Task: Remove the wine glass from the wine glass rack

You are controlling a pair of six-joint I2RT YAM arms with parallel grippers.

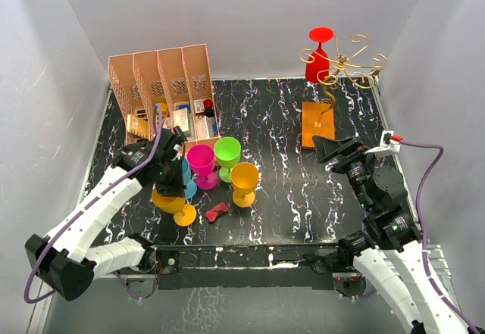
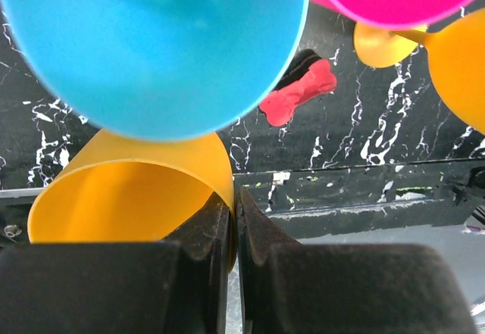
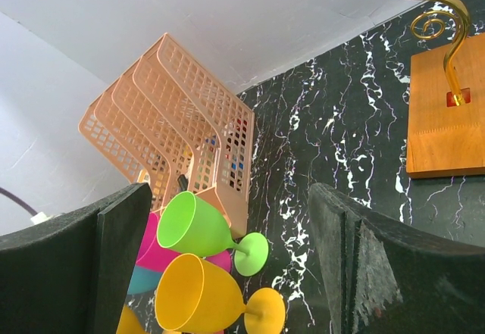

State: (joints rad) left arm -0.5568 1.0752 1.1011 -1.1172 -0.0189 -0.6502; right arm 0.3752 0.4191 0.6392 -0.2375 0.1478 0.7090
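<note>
Left claw [image 2: 233, 209] pinched shut on rim of orange plastic goblet [image 2: 129, 198]; right claw [image 3: 229, 198] gaping wide, empty, just short of orange-brown wooden base [image 1: 318, 124]; beyond, red wine glass [image 1: 317, 57] hangs inverted from gold wire wine glass rack [image 1: 352, 63], far right corner.

Shiny gold wire rack [image 1: 342, 62] on a smooth wooden base [image 1: 317, 124]; glossy red plastic glass [image 1: 317, 63] on the rack; smooth plastic yellow cup [image 2: 129, 198].

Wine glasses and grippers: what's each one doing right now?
red wine glass: hanging upside down on the wine glass rack
wine glass rack: standing upright
left gripper: shut on the rim of the yellow glass
right gripper: open, empty
green glass: standing upright
pink glass: standing upright
</note>
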